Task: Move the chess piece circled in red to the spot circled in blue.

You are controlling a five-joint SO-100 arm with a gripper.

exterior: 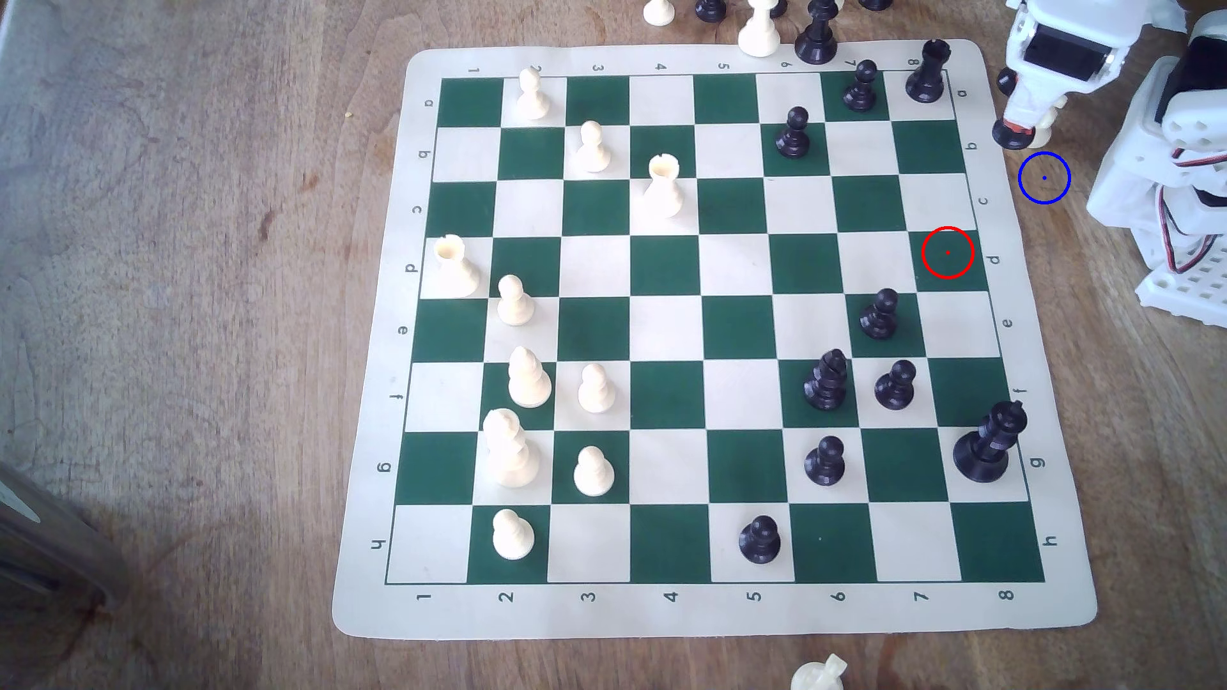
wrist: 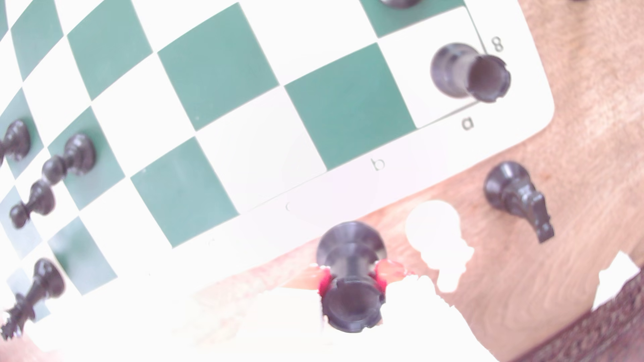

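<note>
My gripper (exterior: 1018,127) is shut on the black rook (exterior: 1010,135), off the board's edge beside row b on the exterior view's right. In the wrist view the red-padded fingers (wrist: 383,275) press both sides of the rook (wrist: 351,268) just below its head, its round base over the wood beside the mat's rim. The blue ring (exterior: 1044,178) marks bare wood a little nearer the camera than the rook, about one square away. The red ring (exterior: 947,252) lies on an empty green square at d8.
A white knight (wrist: 435,236) stands right beside the held rook, and a black knight (wrist: 519,198) stands on the wood further along. A second black rook (exterior: 927,73) sits on a8. The arm's white base (exterior: 1175,199) rises just right of the blue ring.
</note>
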